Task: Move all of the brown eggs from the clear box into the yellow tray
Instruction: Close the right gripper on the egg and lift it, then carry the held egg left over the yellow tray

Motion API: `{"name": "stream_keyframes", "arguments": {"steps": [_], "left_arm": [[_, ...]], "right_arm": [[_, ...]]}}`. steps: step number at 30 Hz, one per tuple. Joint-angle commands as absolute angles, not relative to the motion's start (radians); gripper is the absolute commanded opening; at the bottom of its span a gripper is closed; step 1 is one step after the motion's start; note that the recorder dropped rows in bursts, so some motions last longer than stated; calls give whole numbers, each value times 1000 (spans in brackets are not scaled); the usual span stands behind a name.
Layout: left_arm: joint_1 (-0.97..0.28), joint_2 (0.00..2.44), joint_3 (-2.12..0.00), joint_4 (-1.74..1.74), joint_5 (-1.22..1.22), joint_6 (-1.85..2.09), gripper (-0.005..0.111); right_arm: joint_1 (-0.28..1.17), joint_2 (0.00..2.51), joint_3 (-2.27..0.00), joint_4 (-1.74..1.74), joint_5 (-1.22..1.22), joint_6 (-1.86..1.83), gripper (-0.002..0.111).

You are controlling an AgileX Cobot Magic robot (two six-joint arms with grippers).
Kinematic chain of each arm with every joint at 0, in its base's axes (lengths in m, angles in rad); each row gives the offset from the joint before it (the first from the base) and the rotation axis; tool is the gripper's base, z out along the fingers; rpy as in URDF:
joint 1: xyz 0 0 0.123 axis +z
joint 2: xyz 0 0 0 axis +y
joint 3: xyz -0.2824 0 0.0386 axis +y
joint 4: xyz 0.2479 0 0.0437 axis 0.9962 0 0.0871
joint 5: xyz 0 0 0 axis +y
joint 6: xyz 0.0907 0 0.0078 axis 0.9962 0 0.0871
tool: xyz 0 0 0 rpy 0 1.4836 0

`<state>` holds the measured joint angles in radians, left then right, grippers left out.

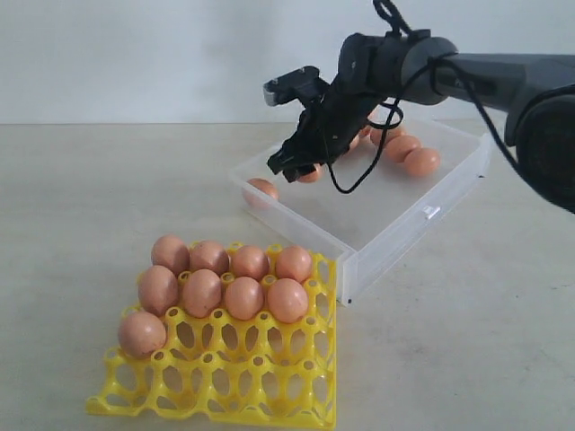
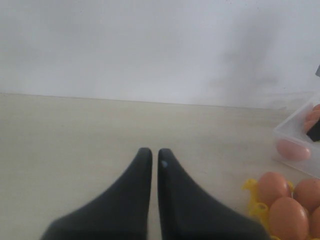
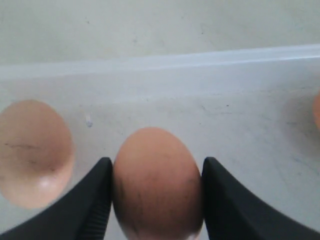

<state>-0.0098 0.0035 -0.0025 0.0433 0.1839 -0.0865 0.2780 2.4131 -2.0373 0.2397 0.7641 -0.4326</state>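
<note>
One clear box [image 1: 404, 229]; several brown eggs [image 1: 402, 146] loose inside. Yellow tray [image 1: 260, 377] just beside box, nine eggs seated. Right gripper [image 3: 157, 161] inside box, clamped on one egg [image 3: 157, 190]. Left gripper [image 2: 154, 152] outside box, fingers together.

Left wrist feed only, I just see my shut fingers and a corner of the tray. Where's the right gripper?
Observer: The right gripper is over the box, its fingers pressed on both sides of an egg.
Operator: Tray count?
Observer: Nine in the tray: two full rows of four, and one in the third row.
Operator: Next free cup?
Observer: Right beside that single egg; the rest of the third row is open.
</note>
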Motion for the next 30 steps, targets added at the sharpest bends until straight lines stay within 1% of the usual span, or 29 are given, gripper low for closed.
{"name": "stream_keyframes", "arguments": {"steps": [1, 3, 4, 8, 10, 12, 15, 17, 21, 23, 28, 30], "left_arm": [[-4, 0, 0, 42, 179, -86, 4], [-4, 0, 0, 42, 179, -86, 4], [-4, 0, 0, 42, 179, -86, 4], [-4, 0, 0, 42, 179, -86, 4], [-4, 0, 0, 42, 179, -86, 4], [-4, 0, 0, 42, 179, -86, 4], [-4, 0, 0, 42, 179, -86, 4], [-4, 0, 0, 42, 179, -86, 4], [-4, 0, 0, 42, 179, -86, 4], [-4, 0, 0, 42, 179, -86, 4], [-4, 0, 0, 42, 179, -86, 4], [-4, 0, 0, 42, 179, -86, 4]], "right_arm": [[236, 2269, -1887, 259, 740, -392, 0], [219, 2172, -1742, 285, 645, -404, 0], [217, 2112, -1642, 303, 560, -405, 0], [210, 1824, -1179, 476, 132, -428, 0], [227, 1678, -984, 551, -64, -443, 0], [254, 1541, -820, 546, -225, -414, 0], [265, 1339, -618, 501, -377, -281, 0], [265, 1227, -512, 459, -483, -75, 0], [265, 1118, -389, 237, -699, 402, 0], [265, 1120, -382, 23, -748, 579, 0], [265, 1261, -486, -492, -815, 904, 0], [265, 1358, -562, -704, -897, 1045, 0]]}}
